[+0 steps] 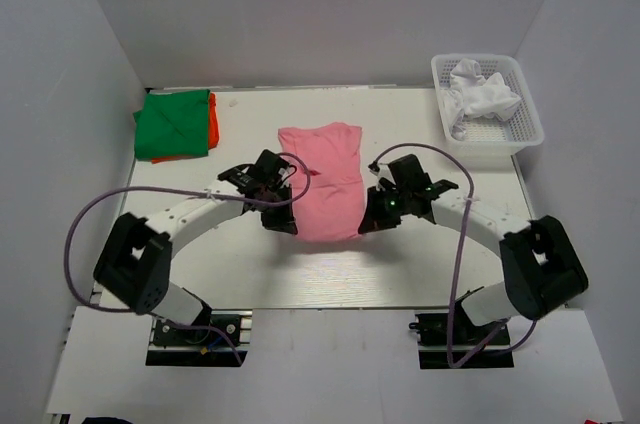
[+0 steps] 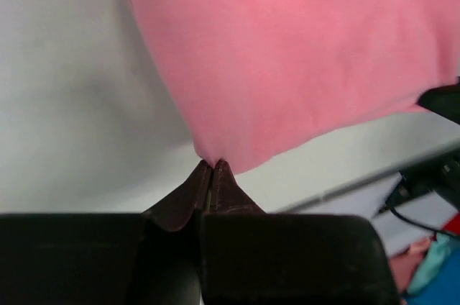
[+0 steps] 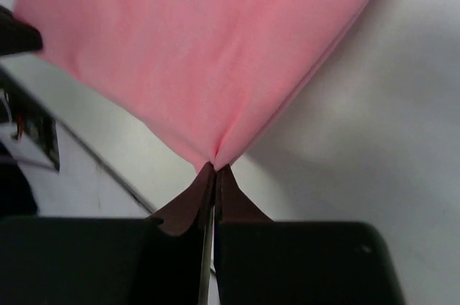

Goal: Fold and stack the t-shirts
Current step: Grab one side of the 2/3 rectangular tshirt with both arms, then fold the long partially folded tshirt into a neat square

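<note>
- One pink shirt lies on the table, long axis running away from the arms.
- Left fingers pinch its near left corner, right fingers the near right.

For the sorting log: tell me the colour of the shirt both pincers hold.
Pink. The shirt shows best in the top external view.

no text, label, brand, number or sign can be read in any of the three views. the pink t-shirt shows only plain, unprinted cloth.
</note>
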Motion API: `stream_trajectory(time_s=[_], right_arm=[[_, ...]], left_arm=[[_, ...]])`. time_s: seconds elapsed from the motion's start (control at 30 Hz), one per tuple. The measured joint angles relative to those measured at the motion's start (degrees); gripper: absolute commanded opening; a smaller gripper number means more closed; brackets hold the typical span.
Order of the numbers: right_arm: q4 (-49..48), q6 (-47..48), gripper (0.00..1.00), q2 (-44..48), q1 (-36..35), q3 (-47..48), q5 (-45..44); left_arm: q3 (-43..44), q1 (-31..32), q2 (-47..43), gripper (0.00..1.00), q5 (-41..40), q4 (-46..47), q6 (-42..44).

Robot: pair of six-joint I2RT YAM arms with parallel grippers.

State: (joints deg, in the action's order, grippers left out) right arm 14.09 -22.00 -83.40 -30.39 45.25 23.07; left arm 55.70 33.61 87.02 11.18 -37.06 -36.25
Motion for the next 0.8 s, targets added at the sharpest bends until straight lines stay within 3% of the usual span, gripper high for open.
stream_trajectory(time_s=[0.2,0.37,0.6,0.8], right_arm=[[17.6,6.9,0.00,7.3,-0.3,4.6,4.4],[18.9,7.6,0.00,14.7,-0.2,7.0,5.4],[17.3,5.9,0.00,11.3,0.2,14.0,2.2],[15.1,4.2,0.00,4.0,1.6,21.7,-1.4]], left_arm=[[0.0,1.7,-12.0,0.00,4.3,-7.3,-2.7],[0.9,2.3,-19.3,0.00,5.2,-7.7,-4.3],[6.8,2.1,-15.3,0.00,2.8,-5.0,-4.7],[11.7,1.4,-9.4,0.00,-7.5,-5.4,-7.3]])
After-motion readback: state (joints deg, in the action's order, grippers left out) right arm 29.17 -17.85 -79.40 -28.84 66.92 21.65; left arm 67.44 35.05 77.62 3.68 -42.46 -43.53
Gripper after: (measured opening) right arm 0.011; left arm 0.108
